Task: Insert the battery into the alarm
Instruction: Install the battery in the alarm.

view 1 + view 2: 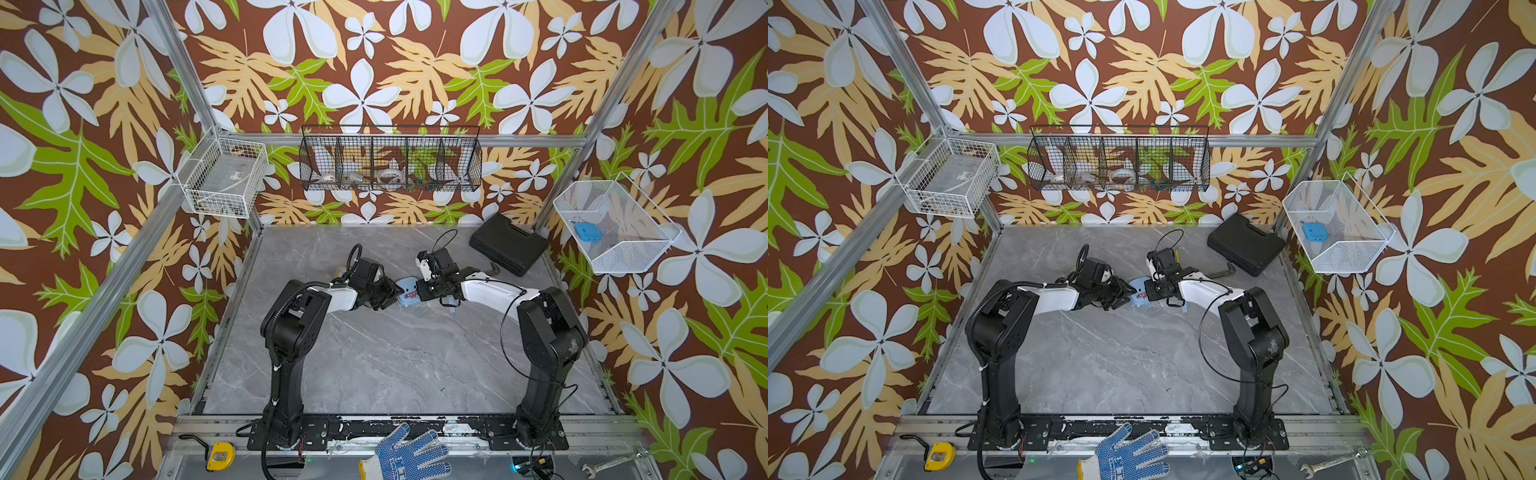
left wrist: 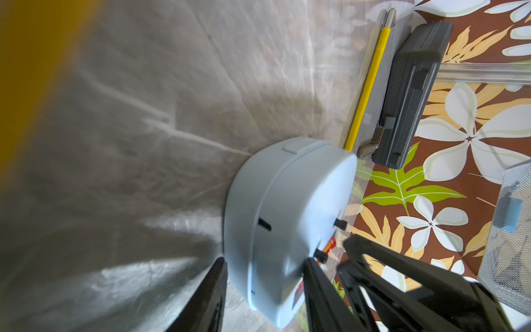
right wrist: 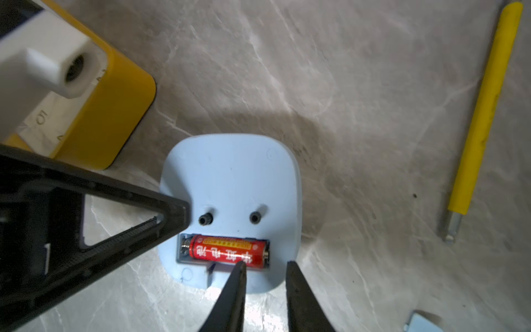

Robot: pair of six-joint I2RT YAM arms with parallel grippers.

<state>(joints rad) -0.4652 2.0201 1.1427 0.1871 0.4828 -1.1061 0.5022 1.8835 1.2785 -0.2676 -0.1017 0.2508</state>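
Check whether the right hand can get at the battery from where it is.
Probably yes. The battery lies uncovered in the open compartment of the alarm, and the right hand, open, is right at it. The left hand grips the alarm beside the spring end, clear of the battery.

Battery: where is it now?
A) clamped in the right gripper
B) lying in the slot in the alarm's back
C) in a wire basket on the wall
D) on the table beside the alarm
B. In the right wrist view the red battery lies lengthwise in the open back of the blue alarm, a spring at one end. The right gripper is open, with nothing between its jaws.
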